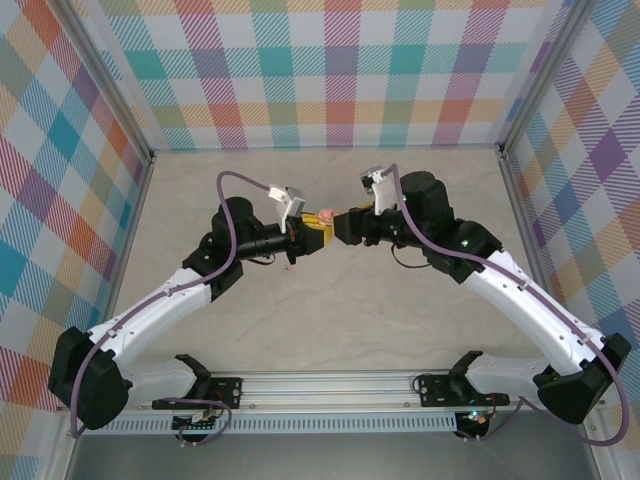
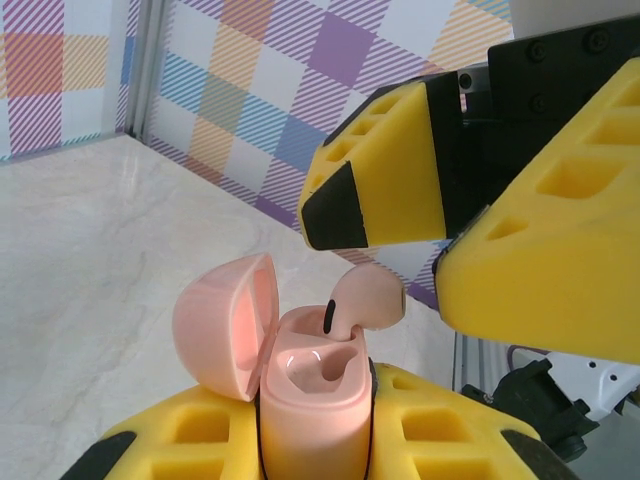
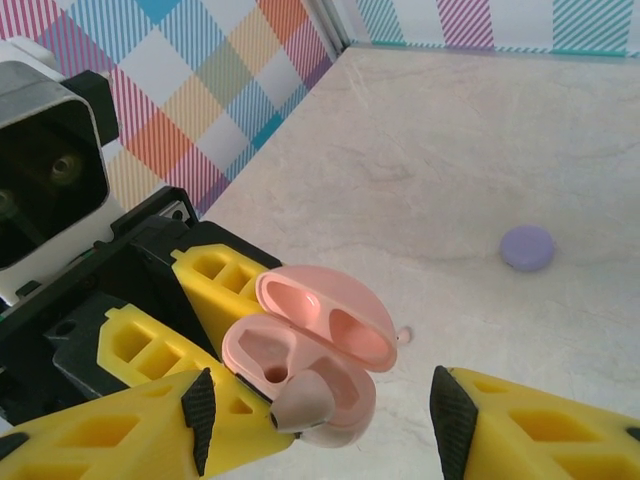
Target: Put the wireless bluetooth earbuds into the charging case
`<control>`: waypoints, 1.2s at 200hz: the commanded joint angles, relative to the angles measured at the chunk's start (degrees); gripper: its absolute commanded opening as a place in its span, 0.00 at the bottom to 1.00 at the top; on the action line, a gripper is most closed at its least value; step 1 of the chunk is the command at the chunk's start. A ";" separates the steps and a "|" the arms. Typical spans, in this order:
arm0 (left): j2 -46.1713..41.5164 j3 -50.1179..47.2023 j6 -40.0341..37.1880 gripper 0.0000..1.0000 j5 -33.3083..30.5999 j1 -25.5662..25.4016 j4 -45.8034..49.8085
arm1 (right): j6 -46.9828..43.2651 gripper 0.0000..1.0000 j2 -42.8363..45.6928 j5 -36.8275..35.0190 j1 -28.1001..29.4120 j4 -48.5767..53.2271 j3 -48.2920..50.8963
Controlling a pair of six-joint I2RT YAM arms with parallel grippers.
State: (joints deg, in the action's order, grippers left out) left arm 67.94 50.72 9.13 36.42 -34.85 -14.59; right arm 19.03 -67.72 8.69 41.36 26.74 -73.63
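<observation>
Your left hand clamps the pink charging case, lid open, over the bench; yellow fingers hide the case's lower body; one pink earbud sits in a socket, stem buried; your right hand stands wide around it, contact unclear; a purple disc lies well apart.

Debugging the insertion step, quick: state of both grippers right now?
Left gripper: shut on the pink charging case, lid open.
Right gripper: open, not clamping the pink earbud resting at the case's socket.
</observation>
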 commanded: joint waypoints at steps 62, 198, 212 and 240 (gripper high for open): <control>-2.56 0.30 -1.51 0.09 -0.13 -0.92 -0.35 | 0.37 0.59 -1.12 -5.42 0.12 3.23 -1.96; -3.40 1.75 -1.90 0.11 -5.84 -0.92 5.62 | 5.69 0.61 -0.11 -21.21 -0.25 7.45 -0.77; -4.36 1.68 -1.92 0.11 -6.16 -0.92 5.69 | 8.04 0.62 -2.18 -23.43 -1.50 11.59 -1.51; -7.07 2.27 -2.83 0.12 -6.92 -0.92 7.66 | 10.21 0.63 -7.02 -18.36 -5.00 14.49 -1.53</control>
State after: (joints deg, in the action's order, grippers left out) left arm 64.55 50.74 7.84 30.52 -34.85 -8.16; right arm 25.26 -70.67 -9.93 38.76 35.92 -74.39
